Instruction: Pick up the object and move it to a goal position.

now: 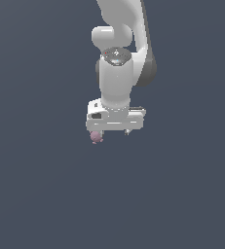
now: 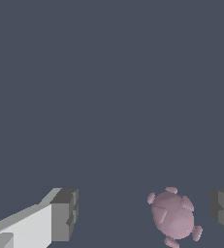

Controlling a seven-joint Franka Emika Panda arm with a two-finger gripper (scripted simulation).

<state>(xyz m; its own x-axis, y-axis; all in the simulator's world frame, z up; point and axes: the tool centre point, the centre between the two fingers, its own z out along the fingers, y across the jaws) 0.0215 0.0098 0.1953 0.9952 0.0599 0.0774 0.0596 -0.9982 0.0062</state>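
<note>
The object is a small dusty-pink roundish lump with little knobs, lying on the dark grey floor. In the wrist view it sits between the two dark finger pads, much nearer one pad than the other, and touches neither. My gripper is open above it and off to one side. In the exterior view the object peeks out just under the white gripper bar, toward that view's left end of it, and the gripper hangs low over it with its fingers mostly hidden by the hand.
A plain dark grey-blue surface fills both views. The white arm rises above the hand in the exterior view.
</note>
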